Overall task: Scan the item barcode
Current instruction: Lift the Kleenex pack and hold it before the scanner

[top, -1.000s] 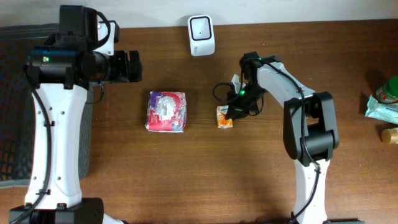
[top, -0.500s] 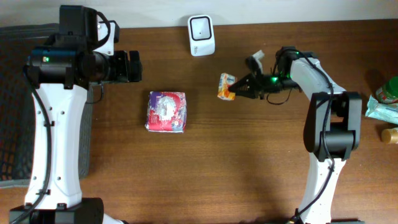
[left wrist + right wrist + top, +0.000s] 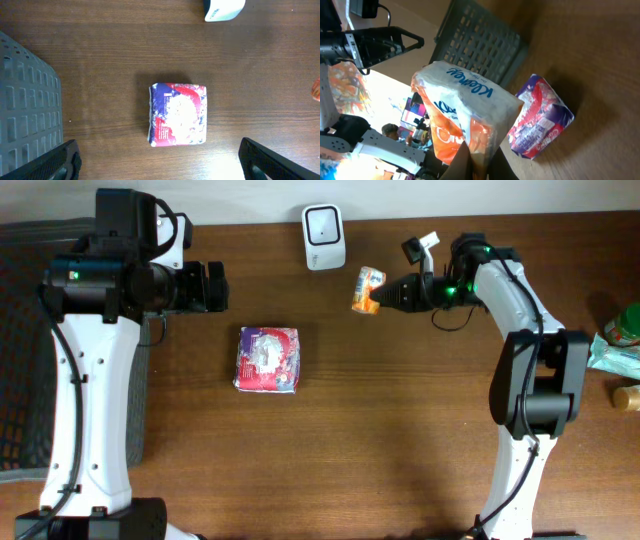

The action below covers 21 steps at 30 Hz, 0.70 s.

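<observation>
orange/white tissue pkt [image 3: 367, 288] aloft, tilted, just beside white scanner [image 3: 324, 223]

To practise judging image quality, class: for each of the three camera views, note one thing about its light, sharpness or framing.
Overhead: even light, soft shadows, the small orange-and-white tissue packet sharp. Left wrist: crisp grain on the brown wooden table, the white box-shaped scanner cropped by the top edge. Right wrist: tilted frame, that packet looming close, the far background blown out at lower left.
</observation>
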Each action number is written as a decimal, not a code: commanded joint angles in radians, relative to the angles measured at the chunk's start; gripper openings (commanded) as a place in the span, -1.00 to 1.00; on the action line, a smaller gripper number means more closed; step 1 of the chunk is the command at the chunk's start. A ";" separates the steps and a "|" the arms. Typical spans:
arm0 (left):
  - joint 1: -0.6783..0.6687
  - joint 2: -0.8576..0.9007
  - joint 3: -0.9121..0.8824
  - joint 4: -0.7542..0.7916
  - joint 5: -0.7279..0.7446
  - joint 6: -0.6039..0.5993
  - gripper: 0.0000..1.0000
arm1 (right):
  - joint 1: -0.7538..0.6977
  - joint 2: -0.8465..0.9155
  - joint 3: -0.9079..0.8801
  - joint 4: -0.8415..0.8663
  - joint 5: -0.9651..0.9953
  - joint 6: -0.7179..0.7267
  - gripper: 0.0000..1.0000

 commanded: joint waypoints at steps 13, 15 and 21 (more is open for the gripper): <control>0.003 -0.016 0.001 0.001 0.010 0.009 0.98 | 0.015 -0.050 0.313 0.021 -0.035 0.163 -0.92; 0.003 -0.016 0.001 0.001 0.010 0.009 0.98 | 0.014 -0.050 0.313 0.021 -0.035 0.163 -0.92; 0.003 -0.016 0.001 0.001 0.010 0.009 0.98 | 0.014 -0.050 0.313 0.018 -0.035 0.163 -0.92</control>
